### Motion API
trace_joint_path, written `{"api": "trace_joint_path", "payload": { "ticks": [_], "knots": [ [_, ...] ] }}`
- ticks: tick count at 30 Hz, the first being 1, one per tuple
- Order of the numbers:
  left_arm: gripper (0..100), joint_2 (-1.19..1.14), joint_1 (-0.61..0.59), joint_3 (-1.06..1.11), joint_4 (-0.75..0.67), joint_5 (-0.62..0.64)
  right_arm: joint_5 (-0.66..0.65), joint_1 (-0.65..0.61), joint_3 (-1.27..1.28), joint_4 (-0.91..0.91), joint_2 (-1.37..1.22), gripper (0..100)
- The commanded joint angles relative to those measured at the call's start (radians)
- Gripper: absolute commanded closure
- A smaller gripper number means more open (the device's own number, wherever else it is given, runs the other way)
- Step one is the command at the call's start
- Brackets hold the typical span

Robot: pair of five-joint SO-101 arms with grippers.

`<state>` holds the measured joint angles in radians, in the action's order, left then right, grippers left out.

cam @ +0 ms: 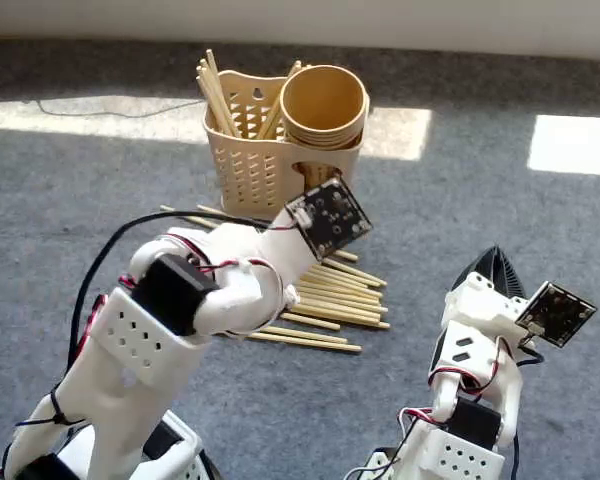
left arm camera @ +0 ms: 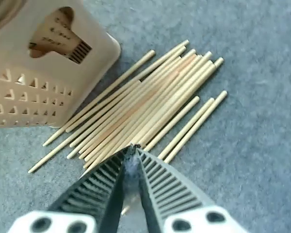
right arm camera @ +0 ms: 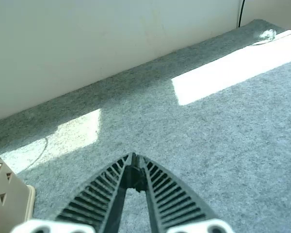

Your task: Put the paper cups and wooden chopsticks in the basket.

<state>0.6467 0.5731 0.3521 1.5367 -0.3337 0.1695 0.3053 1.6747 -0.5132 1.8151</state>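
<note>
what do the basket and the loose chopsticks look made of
Basket: probably moulded plastic, beige and matte, going by its even rows of small cut-outs and rounded corners. Chopsticks: seemingly bare pale wood, with uneven tan streaks along their lengths.

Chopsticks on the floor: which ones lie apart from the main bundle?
The two chopsticks on the side away from the basket; a strip of carpet separates them from the packed bundle.

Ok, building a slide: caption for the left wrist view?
Left arm's shut fingers over loose wooden chopsticks beside the basket.
</note>
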Motion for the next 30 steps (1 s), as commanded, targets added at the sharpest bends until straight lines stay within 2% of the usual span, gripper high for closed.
{"api": "trace_joint_path", "payload": {
  "ticks": [1, 8, 13, 22, 30],
  "knots": [
    [90, 0.021, 0.061, 0.079, -0.006, -0.058, 0.005, -0.005, 0.085, 0.027, 0.007, 99.2],
    [90, 0.019, 0.07, 0.317, -0.172, -0.138, 0.005, -0.007, 0.085, 0.027, 0.007, 99.2],
    [90, 0.01, 0.065, 0.407, -0.247, -0.155, 0.005, -0.008, 0.085, 0.027, 0.007, 99.2],
    [89, -0.326, 0.061, 0.309, -0.258, -0.157, 0.005, -0.007, 0.085, 0.027, 0.007, 99.2],
    [89, -0.55, 0.061, 0.278, -0.399, -0.158, 0.005, -0.005, 0.085, 0.027, 0.007, 99.2]
  ]
}}
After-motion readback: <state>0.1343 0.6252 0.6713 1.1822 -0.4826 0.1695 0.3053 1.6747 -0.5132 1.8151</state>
